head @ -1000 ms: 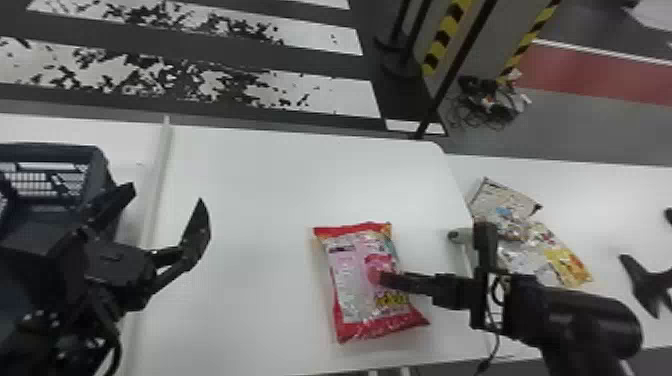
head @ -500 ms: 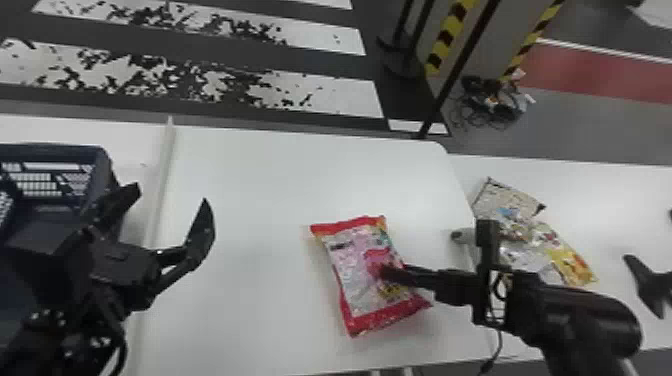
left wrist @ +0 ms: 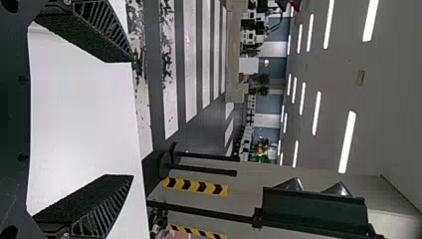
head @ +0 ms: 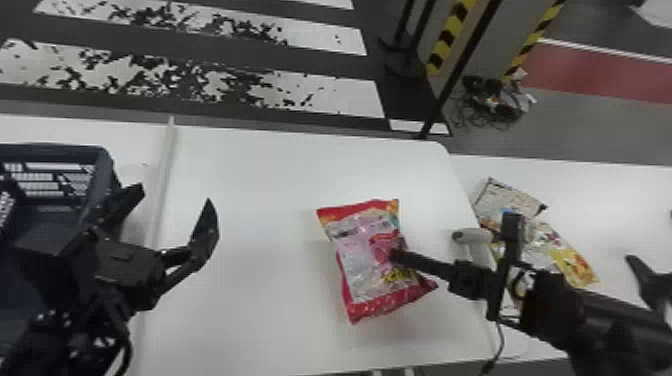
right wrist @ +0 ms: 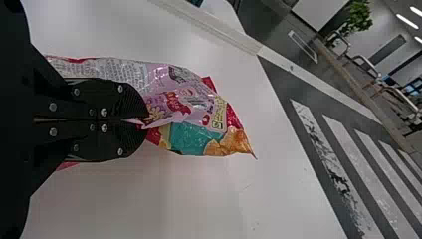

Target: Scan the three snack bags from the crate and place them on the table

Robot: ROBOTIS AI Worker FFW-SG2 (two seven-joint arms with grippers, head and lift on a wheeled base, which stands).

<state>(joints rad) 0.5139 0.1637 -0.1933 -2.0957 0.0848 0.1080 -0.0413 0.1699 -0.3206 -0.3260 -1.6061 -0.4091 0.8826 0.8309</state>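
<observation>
My right tool was closed on a fold of the red and pink snack bag, and I had that bag over the bench, seemingly just clear of its top. My left tool stood open and empty beside the crate. Past the bench's right edge, a pale bag and a yellow bag lay together on the white surface. I took those 2 as dealt with, which made mine number 3, at its placing step; whether it had been read, I couldn't tell. A grey-white handle, probably the scanner, sat just beside them, partly behind my right arm. Next, I judged, I needed to carry the bag over and lay it beside the other 2. With so small a pinch, the slack film could swing or crease on the way.
</observation>
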